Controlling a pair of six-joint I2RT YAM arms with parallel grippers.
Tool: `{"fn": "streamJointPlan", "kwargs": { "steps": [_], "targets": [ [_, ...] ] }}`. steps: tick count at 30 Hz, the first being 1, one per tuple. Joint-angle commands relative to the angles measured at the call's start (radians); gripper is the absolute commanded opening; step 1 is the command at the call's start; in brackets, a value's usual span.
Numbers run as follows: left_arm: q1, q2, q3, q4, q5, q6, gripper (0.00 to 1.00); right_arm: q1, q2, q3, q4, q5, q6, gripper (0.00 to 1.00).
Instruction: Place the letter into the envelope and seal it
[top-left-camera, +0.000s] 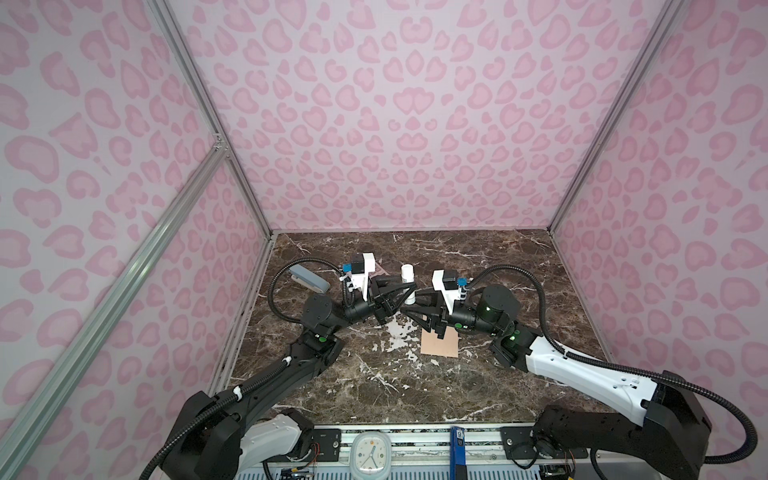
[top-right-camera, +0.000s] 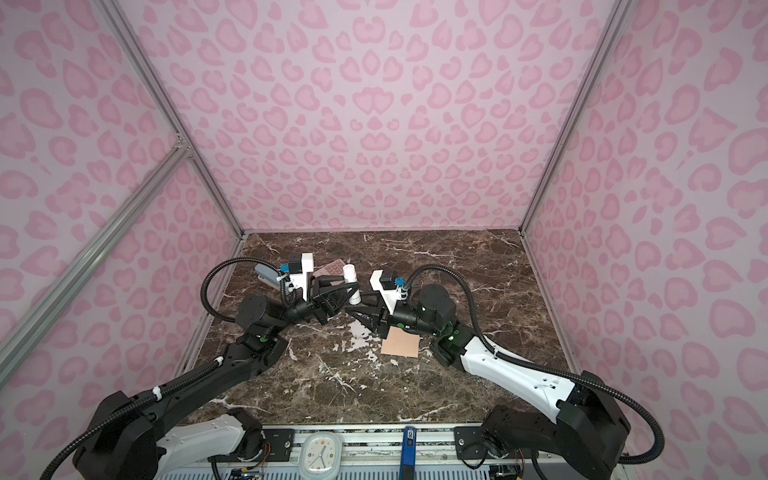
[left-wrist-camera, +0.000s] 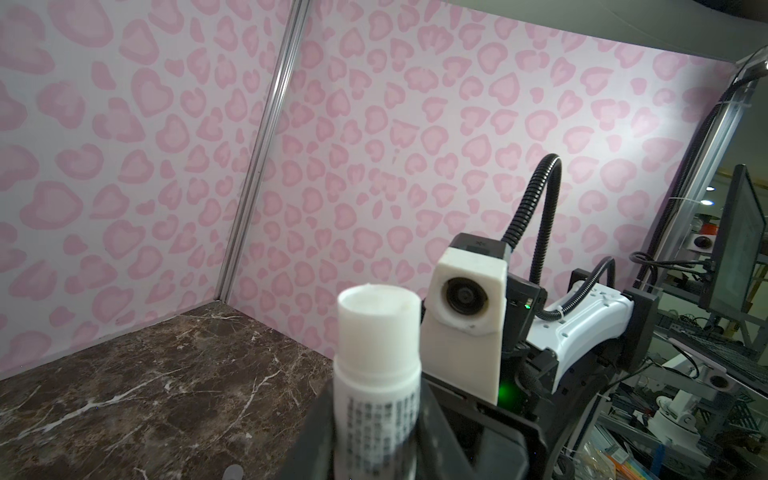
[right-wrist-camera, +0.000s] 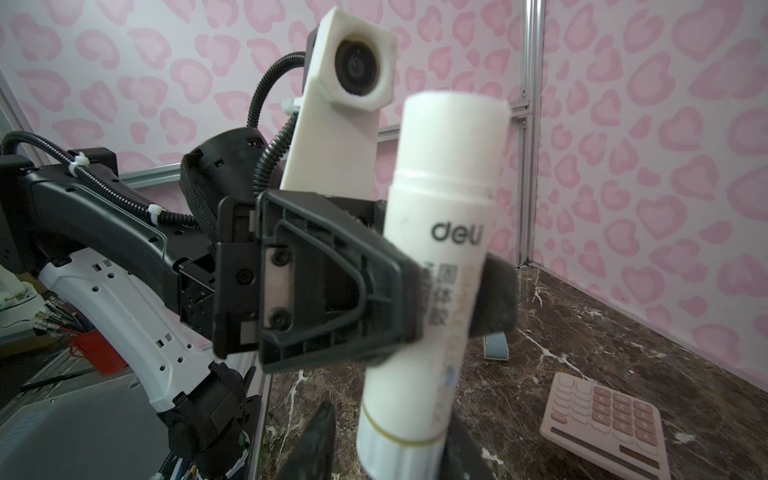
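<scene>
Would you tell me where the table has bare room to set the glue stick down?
Free: the wide front of the table, nearer than the envelope, between left arm and right arm; also the back right corner. Crowded: the middle around the glue stick, and the back left with stapler and calculator.

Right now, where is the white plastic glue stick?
In both top views the white plastic glue stick is held roughly upright over the marble table by the left pincer, with the peach paper envelope nearer the camera.

Left gripper (right-wrist-camera: 453, 299) clamps the glue stick (right-wrist-camera: 440, 166); right gripper (top-left-camera: 409, 302), facing it, holds its jaws apart around the stick's base.
</scene>
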Motion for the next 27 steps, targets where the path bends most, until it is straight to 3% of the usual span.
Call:
{"fn": "streamJointPlan", "kwargs": {
  "steps": [1,12,18,21,27],
  "targets": [
    [0.001,0.003,0.0,0.066,0.016,-0.012,0.04,0.0,0.009,0.011,0.067,-0.013,0.02,0.39],
    [-0.009,0.003,-0.009,0.057,0.004,0.008,0.04,0.001,0.012,0.013,0.059,0.019,0.034,0.28],
    [-0.034,-0.018,-0.006,-0.032,-0.05,0.077,0.04,0.007,0.007,0.02,0.031,0.085,0.009,0.21],
    [-0.06,-0.032,-0.007,-0.081,-0.117,0.128,0.04,0.04,-0.007,0.047,-0.058,0.199,-0.044,0.16],
    [-0.097,-0.04,-0.014,-0.12,-0.25,0.185,0.04,0.17,-0.043,0.066,-0.138,0.542,-0.157,0.15]
  ]
}}
